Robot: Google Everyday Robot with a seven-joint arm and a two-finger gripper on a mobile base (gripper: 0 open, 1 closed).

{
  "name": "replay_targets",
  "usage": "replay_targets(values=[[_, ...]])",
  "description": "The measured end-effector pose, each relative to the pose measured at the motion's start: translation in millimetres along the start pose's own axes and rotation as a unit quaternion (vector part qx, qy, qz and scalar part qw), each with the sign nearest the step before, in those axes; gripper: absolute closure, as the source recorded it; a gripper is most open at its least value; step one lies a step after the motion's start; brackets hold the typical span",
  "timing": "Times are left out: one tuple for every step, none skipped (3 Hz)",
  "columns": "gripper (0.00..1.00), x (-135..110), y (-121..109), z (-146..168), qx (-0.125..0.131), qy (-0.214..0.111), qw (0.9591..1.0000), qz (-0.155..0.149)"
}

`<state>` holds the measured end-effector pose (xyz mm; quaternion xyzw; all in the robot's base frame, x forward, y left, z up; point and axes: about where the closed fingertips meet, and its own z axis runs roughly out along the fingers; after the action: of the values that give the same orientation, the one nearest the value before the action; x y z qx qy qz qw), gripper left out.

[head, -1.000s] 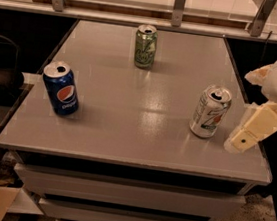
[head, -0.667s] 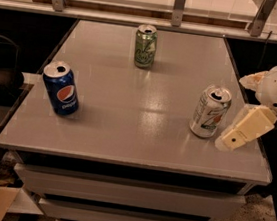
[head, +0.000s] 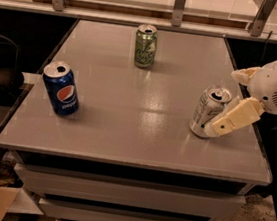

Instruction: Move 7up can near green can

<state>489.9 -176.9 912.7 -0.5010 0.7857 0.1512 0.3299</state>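
Broadly, the grey worktop (head: 140, 133) carries three upright cans well apart, and the tool (head: 222, 103) reaches in from the right edge with its fingers spread, one low against the near side of the 7up can (head: 206, 113) and one behind it, likely set so as to close on it for the carry. The blue can (head: 62, 89) at the left reads "pepsi"; the 7up can, near the right edge, shows slanted print I cannot read, and the green can (head: 145, 46), at the far middle, bears pale script, also unreadable
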Motion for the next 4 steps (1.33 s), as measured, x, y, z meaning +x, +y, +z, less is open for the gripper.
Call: replay_targets(values=[[0.18, -2.3, -0.9, 11.0, -0.013, -0.025, 0.9996, 0.010], [0.41, -1.7, 1.0, 17.8, -0.020, -0.034, 0.9990, 0.020], [0.64, -2.2, 2.4, 21.7, -0.027, -0.037, 0.9987, 0.021], [0.87, -10.6, -3.1, 14.5, -0.029, -0.042, 0.9986, 0.011]])
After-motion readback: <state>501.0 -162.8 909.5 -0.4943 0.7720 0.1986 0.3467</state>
